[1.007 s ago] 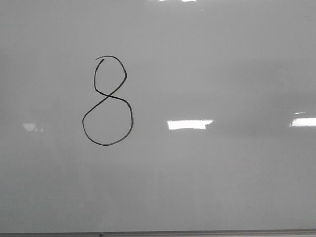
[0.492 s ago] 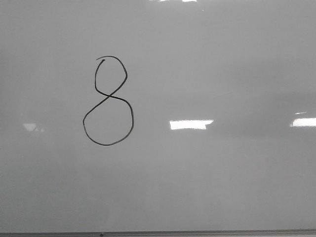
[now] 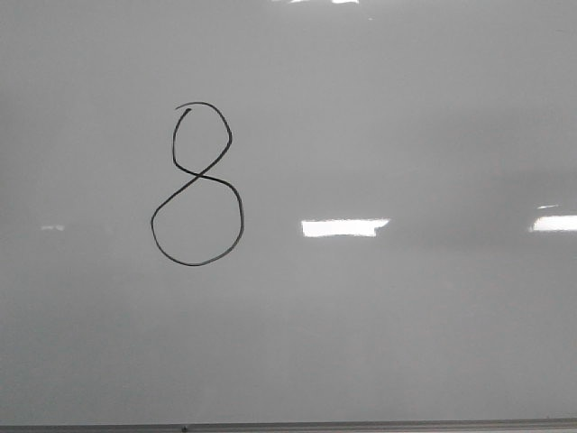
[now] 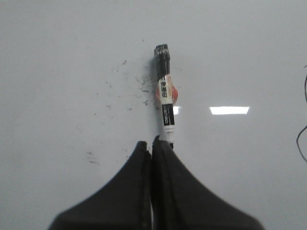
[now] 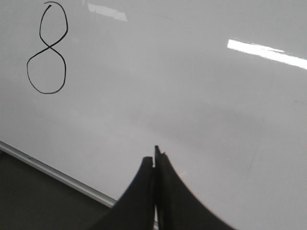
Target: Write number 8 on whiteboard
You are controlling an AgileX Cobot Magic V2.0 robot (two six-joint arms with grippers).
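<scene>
The number 8 (image 3: 196, 178) is drawn in thin black marker on the left half of the whiteboard (image 3: 406, 343), with a small upper loop and a larger lower loop. It also shows in the right wrist view (image 5: 49, 46). My left gripper (image 4: 151, 143) is shut with its jaws pressed together. A black and white marker (image 4: 165, 103) lies on the board just past its fingertips, one end hidden behind a finger. My right gripper (image 5: 154, 155) is shut and empty over the board, near its edge. Neither gripper shows in the front view.
The board's thin grey metal edge (image 3: 361, 426) runs along the near side, and it also shows in the right wrist view (image 5: 48, 167) with dark floor beyond. Bright glare patches (image 3: 344, 227) sit on the board. Small dark smudges (image 4: 139, 86) lie beside the marker.
The number 8 is unchanged. Only the glare patches shift slightly, and the faint one at the left has dimmed.
</scene>
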